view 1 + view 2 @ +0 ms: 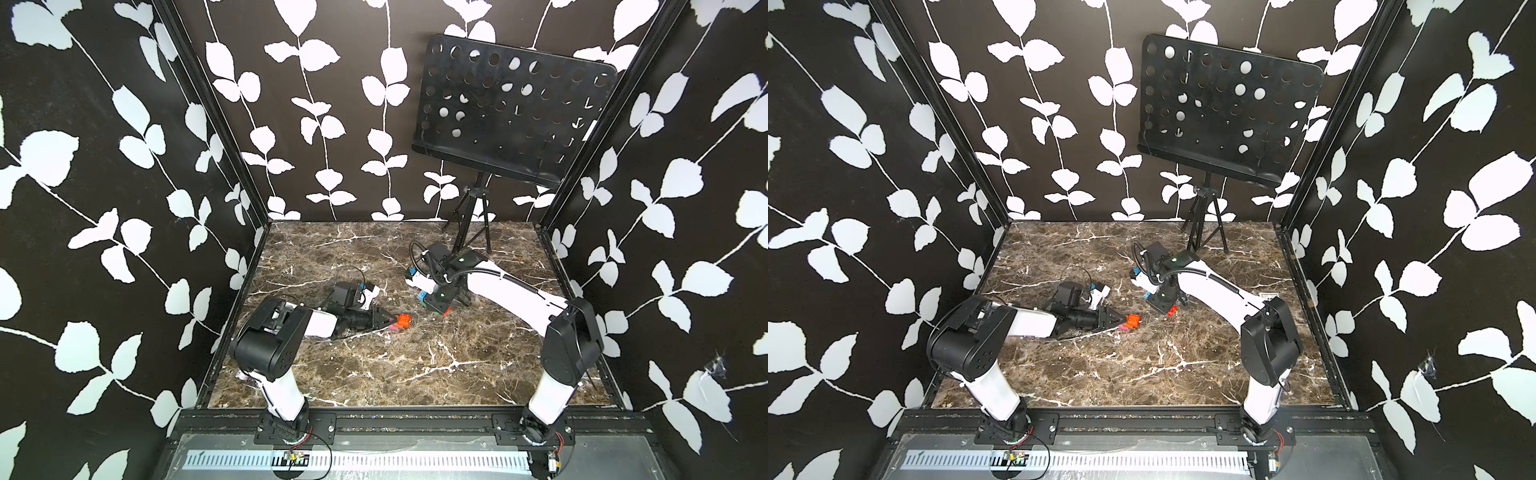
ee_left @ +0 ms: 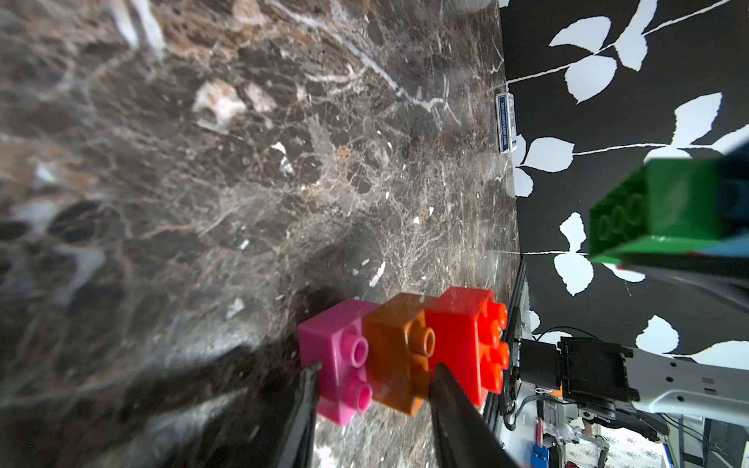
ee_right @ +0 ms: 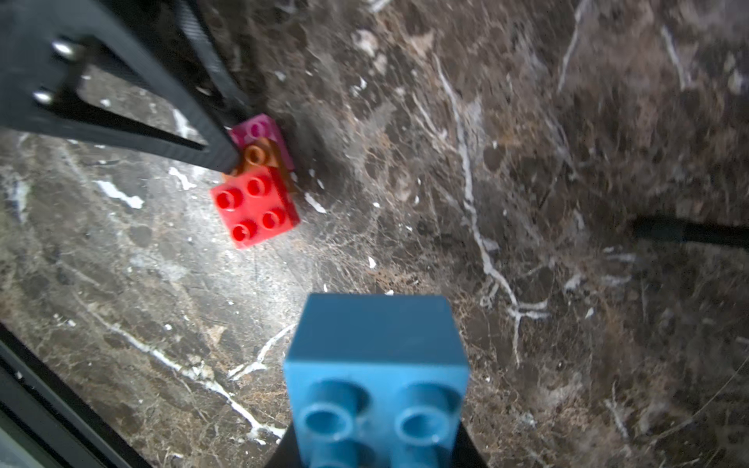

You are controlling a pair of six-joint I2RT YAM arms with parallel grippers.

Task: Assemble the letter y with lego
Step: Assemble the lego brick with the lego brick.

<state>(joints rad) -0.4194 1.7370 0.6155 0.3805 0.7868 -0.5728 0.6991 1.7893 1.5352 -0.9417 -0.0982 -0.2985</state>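
The letter y is in two parts, not yet joined; the tail is a stepped stack of a pink brick [image 2: 336, 356], an orange brick [image 2: 395, 348] and a red brick [image 2: 458, 324], standing upright low at the marble table [image 1: 374, 374], though whether it touches the table I cannot tell; its free red studs point up. The left gripper [image 2: 377, 370] is clamped narrowly on this stack, one finger on the pink side and one by the orange-red joint. Well apart from it is the fork piece: the green bar [image 2: 664, 202] with a light blue brick [image 3: 377, 356] and a second red brick [image 1: 446, 309]; the right gripper [image 3: 377, 441] is closed on it, its fingers flanking the blue brick.

The step in hand looks like mating fork to tail; the next move probably calls for turning the green bar's underside square to the red studs, centring it, then pressing while the left grip braces.
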